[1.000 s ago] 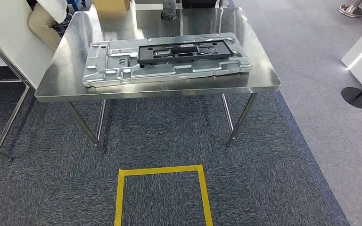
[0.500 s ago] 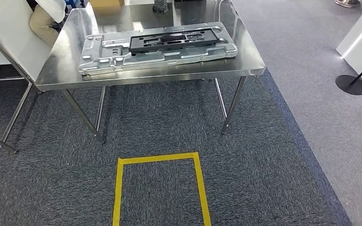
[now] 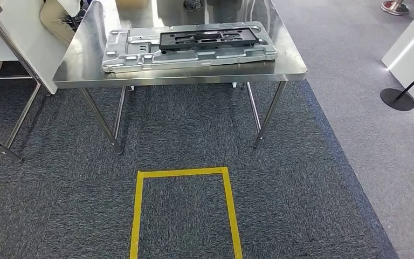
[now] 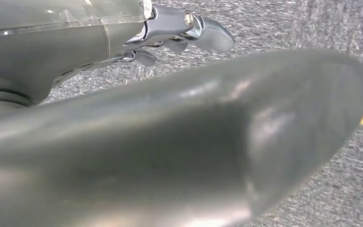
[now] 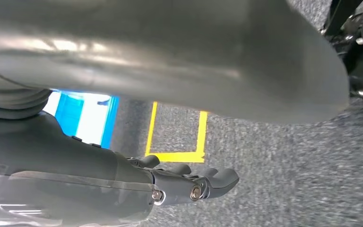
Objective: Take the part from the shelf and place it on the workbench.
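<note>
A black flat part [image 3: 207, 39] lies on a silver pressed metal plate [image 3: 140, 54] on the steel workbench [image 3: 183, 80] ahead of me, in the head view. My left hand [image 4: 170, 123] hangs over the grey carpet with its dark fingers [image 4: 189, 30] stretched out and nothing in them. My right hand [image 5: 104, 165] also hangs above the carpet, its fingers [image 5: 194, 182] apart and holding nothing. Both hands are well away from the workbench.
A yellow taped square [image 3: 138, 216] marks the carpet in front of me. A person [image 3: 59, 19] sits behind a white panel at the back left, beside another table's legs [image 3: 11, 135]. A black stanchion base [image 3: 397, 100] and a white counter [image 3: 412, 48] stand at the right.
The whole picture has shifted: the workbench now sits higher and looks a little smaller, so the camera has moved. The part and plate lie as before on the workbench.
</note>
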You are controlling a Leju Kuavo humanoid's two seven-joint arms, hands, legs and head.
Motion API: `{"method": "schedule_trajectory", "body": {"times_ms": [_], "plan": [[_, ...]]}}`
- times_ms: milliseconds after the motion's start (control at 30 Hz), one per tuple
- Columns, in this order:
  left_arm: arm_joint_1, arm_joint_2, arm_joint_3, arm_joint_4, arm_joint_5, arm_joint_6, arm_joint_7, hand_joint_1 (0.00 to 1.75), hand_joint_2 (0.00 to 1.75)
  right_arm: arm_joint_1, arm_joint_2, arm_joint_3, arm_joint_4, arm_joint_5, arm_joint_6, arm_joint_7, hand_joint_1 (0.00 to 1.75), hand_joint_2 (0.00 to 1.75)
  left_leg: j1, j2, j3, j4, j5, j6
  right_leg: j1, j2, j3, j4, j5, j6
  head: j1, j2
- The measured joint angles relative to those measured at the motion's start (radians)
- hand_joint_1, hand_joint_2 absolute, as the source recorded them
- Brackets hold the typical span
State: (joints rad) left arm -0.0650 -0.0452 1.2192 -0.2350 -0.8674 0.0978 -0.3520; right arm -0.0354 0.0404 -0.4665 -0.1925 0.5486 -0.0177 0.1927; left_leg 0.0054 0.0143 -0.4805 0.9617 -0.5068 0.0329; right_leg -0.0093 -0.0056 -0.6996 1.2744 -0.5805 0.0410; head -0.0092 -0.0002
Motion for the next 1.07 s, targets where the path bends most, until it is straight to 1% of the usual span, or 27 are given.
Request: {"method": "schedule_trajectory", "body": {"times_ms": [33, 67, 100, 133, 167, 200, 233, 300, 333, 367, 400, 433, 467, 500, 533, 567, 600, 633, 667, 700, 733, 767, 833, 900, 933, 1033, 1067], "plan": [[0.001, 0.0, 0.0, 0.0, 0.0, 0.0, 0.0, 0.0, 0.0, 0.001, 0.0, -0.004, 0.0, -0.001, 0.001, 0.0, 0.0, 0.0, 0.0, 0.0, -0.005, 0.004, 0.002, -0.001, -0.001, 0.0, 0.012, -0.006, 0.008, 0.001, 0.0, 0.0], [0.002, 0.0, 0.0, 0.0, 0.0, 0.0, -0.001, 0.0, 0.0, 0.002, 0.0, -0.009, 0.0, -0.003, 0.002, 0.0, 0.0, 0.0, 0.0, 0.0, -0.008, 0.008, 0.002, -0.003, -0.003, 0.0, 0.045, -0.052, 0.032, 0.0, 0.0, 0.0], [0.001, -0.001, 0.0, 0.0, 0.0, 0.0, -0.001, 0.0, 0.0, 0.002, 0.0, -0.013, 0.001, -0.007, 0.005, 0.0, 0.0, 0.44, 0.0, 0.0, -0.01, 0.011, 0.002, -0.004, -0.003, 0.0, 0.09, -0.124, 0.062, -0.002, 0.0, 0.0], [0.001, -0.001, 0.0, 0.0, -0.001, 0.0, -0.001, 0.0, 0.0, 0.002, 0.0, -0.017, 0.001, -0.012, 0.009, 0.0, 0.0, 0.87, -0.002, 0.0, -0.012, 0.015, 0.002, -0.007, -0.002, 0.0, 0.132, -0.197, 0.083, -0.007, 0.0, 0.0], [0.0, -0.001, 0.0, 0.0, -0.002, 0.0, -0.001, 0.0, 0.0, 0.001, 0.0, -0.022, 0.001, -0.018, 0.013, -0.001, 0.0, 1.31, -0.004, 0.0, -0.014, 0.018, 0.001, -0.011, -0.001, 0.0, 0.161, -0.25, 0.096, -0.013, 0.0, 0.0], [0.0, -0.001, 0.0, 0.0, -0.002, 0.0, -0.002, 0.0, 0.0, 0.001, 0.0, -0.028, 0.001, -0.025, 0.019, -0.003, 0.0, 1.75, -0.005, 0.0, -0.016, 0.021, 0.001, -0.016, 0.002, 0.0, 0.174, -0.278, 0.099, -0.019, -0.001, 0.0], [-0.001, -0.001, 0.0, 0.0, -0.003, 0.0, -0.003, 0.0, 0.0, 0.001, 0.0, -0.035, 0.001, -0.032, 0.024, -0.005, 0.0, 1.75, -0.006, 0.001, -0.018, 0.021, 0.002, -0.022, 0.004, 0.0, 0.175, -0.285, 0.096, -0.024, -0.001, 0.0], [-0.002, -0.001, 0.0, 0.0, -0.003, 0.0, -0.006, 0.0, 0.0, 0.002, 0.001, -0.048, 0.001, -0.046, 0.033, -0.011, 0.0, 1.75, -0.005, 0.0, -0.019, 0.023, 0.0, -0.032, 0.002, -0.001, 0.174, -0.291, 0.101, -0.036, -0.001, 0.0], [-0.002, -0.002, 0.0, 0.0, -0.004, -0.001, -0.007, 0.0, 0.0, 0.002, 0.001, -0.054, 0.001, -0.051, 0.036, -0.014, 0.0, 1.75, -0.004, -0.002, -0.024, 0.037, -0.011, -0.037, 0.0, -0.002, 0.174, -0.295, 0.104, -0.042, -0.003, 0.0], [-0.002, -0.002, 0.0, 0.0, -0.004, -0.001, -0.008, 0.0, 0.44, 0.001, 0.002, -0.06, 0.001, -0.056, 0.038, -0.016, 0.0, 1.75, -0.003, -0.003, -0.039, 0.07, -0.033, -0.042, -0.002, -0.003, 0.175, -0.3, 0.107, -0.048, -0.004, 0.0], [-0.002, -0.002, 0.0, 0.0, -0.004, -0.001, -0.009, 0.0, 0.87, 0.001, 0.002, -0.066, 0.001, -0.06, 0.038, -0.017, 0.0, 1.75, 0.0, -0.005, -0.064, 0.125, -0.066, -0.046, -0.003, -0.004, 0.174, -0.302, 0.109, -0.054, -0.005, 0.0], [-0.001, -0.002, 0.0, 0.0, -0.005, -0.001, -0.009, 0.0, 1.31, 0.001, 0.002, -0.072, 0.001, -0.064, 0.038, -0.018, 0.0, 1.75, 0.002, -0.005, -0.097, 0.196, -0.102, -0.052, -0.002, -0.004, 0.172, -0.302, 0.109, -0.057, -0.006, 0.0], [0.0, -0.001, 0.0, 0.0, -0.006, -0.002, -0.009, 0.0, 1.75, 0.001, 0.002, -0.078, 0.001, -0.068, 0.038, -0.018, 0.0, 1.75, 0.005, -0.006, -0.128, 0.263, -0.129, -0.057, -0.001, -0.004, 0.171, -0.301, 0.109, -0.06, -0.006, 0.0], [0.001, -0.001, 0.0, 0.0, -0.009, -0.002, -0.009, 0.0, 1.75, 0.001, 0.002, -0.085, 0.001, -0.073, 0.037, -0.018, 0.0, 1.31, 0.01, -0.006, -0.149, 0.306, -0.14, -0.064, -0.001, -0.003, 0.17, -0.3, 0.109, -0.061, -0.006, 0.0], [0.001, -0.001, 0.0, 0.0, -0.012, -0.001, -0.009, 0.0, 1.75, 0.002, 0.003, -0.091, 0.001, -0.076, 0.037, -0.019, 0.0, 0.87, 0.015, -0.006, -0.151, 0.311, -0.129, -0.07, -0.002, -0.002, 0.17, -0.298, 0.109, -0.06, -0.006, 0.0], [0.002, -0.001, 0.0, 0.0, -0.015, 0.001, -0.009, 0.0, 1.75, 0.001, 0.003, -0.096, 0.001, -0.078, 0.036, -0.02, 0.0, 0.44, 0.021, -0.005, -0.134, 0.274, -0.1, -0.076, -0.004, -0.001, 0.17, -0.295, 0.107, -0.059, -0.006, 0.0], [0.001, -0.001, 0.0, 0.0, -0.017, 0.002, -0.009, 0.0, 1.75, 0.001, 0.004, -0.101, 0.001, -0.08, 0.036, -0.021, 0.0, 0.0, 0.028, -0.005, -0.102, 0.207, -0.06, -0.083, -0.005, 0.0, 0.17, -0.29, 0.104, -0.056, -0.006, 0.0], [0.0, -0.001, 0.0, 0.001, -0.019, 0.003, -0.009, 0.0, 1.75, 0.001, 0.004, -0.106, 0.001, -0.082, 0.036, -0.023, 0.0, 0.44, 0.033, -0.006, -0.068, 0.135, -0.033, -0.09, -0.005, 0.002, 0.168, -0.282, 0.1, -0.051, -0.007, 0.0], [0.0, -0.002, 0.0, 0.001, -0.019, 0.003, -0.008, 0.0, 1.75, 0.0, 0.004, -0.11, 0.001, -0.084, 0.036, -0.024, 0.0, 0.87, 0.036, -0.009, -0.044, 0.08, -0.012, -0.087, -0.004, 0.003, 0.165, -0.273, 0.095, -0.046, -0.007, 0.0], [-0.001, -0.002, 0.0, 0.002, -0.019, 0.003, -0.007, 0.0, 1.75, 0.0, 0.004, -0.114, 0.001, -0.085, 0.036, -0.027, 0.0, 1.31, 0.036, -0.011, -0.031, 0.05, -0.006, -0.083, -0.002, 0.005, 0.161, -0.266, 0.092, -0.041, -0.006, 0.0], [-0.001, -0.002, 0.0, 0.002, -0.019, 0.002, -0.005, 0.0, 1.75, 0.0, 0.003, -0.116, 0.001, -0.086, 0.036, -0.031, 0.0, 1.75, 0.034, -0.013, -0.03, 0.042, -0.011, -0.077, 0.001, 0.006, 0.158, -0.262, 0.09, -0.036, -0.006, 0.0], [-0.001, -0.002, 0.0, 0.002, -0.019, 0.001, -0.002, 0.0, 1.75, 0.0, 0.003, -0.118, 0.001, -0.086, 0.036, -0.035, 0.0, 1.75, 0.033, -0.014, -0.032, 0.043, -0.008, -0.068, 0.0, 0.006, 0.157, -0.261, 0.091, -0.033, -0.004, 0.0], [0.0, -0.002, -0.006, 0.002, -0.014, -0.001, 0.002, 0.0, 1.75, 0.001, 0.003, -0.119, 0.001, -0.088, 0.037, -0.045, 0.0, 1.75, 0.028, -0.014, -0.033, 0.044, -0.008, -0.065, -0.003, 0.007, 0.156, -0.264, 0.094, -0.028, -0.003, 0.0], [0.004, -0.001, -0.032, 0.002, 0.004, -0.005, 0.007, 0.0, 1.75, 0.003, 0.004, -0.114, 0.0, -0.096, 0.037, -0.052, 0.0, 1.75, 0.025, -0.014, -0.034, 0.044, -0.008, -0.061, -0.005, 0.007, 0.157, -0.267, 0.097, -0.024, -0.003, 0.0], [0.007, 0.0, -0.053, 0.002, 0.02, -0.008, 0.012, 0.0, 1.31, 0.005, 0.004, -0.109, -0.002, -0.104, 0.037, -0.055, 0.0, 1.75, 0.024, -0.014, -0.034, 0.044, -0.008, -0.06, -0.006, 0.007, 0.157, -0.269, 0.097, -0.022, -0.003, 0.0], [0.018, 0.004, -0.127, 0.0, 0.076, -0.015, 0.034, 0.0, 0.0, 0.015, 0.003, -0.087, -0.009, -0.134, 0.036, -0.064, 0.0, 0.44, 0.021, -0.014, -0.035, 0.044, -0.008, -0.058, -0.006, 0.007, 0.157, -0.271, 0.099, -0.019, -0.003, 0.0], [0.02, 0.005, -0.139, 0.0, 0.086, -0.016, 0.038, 0.0, 0.0, 0.016, 0.003, -0.083, -0.01, -0.139, 0.036, -0.066, 0.0, 0.0, 0.021, -0.014, -0.036, 0.044, -0.008, -0.058, -0.007, 0.007, 0.157, -0.271, 0.099, -0.019, -0.003, 0.0]]}}
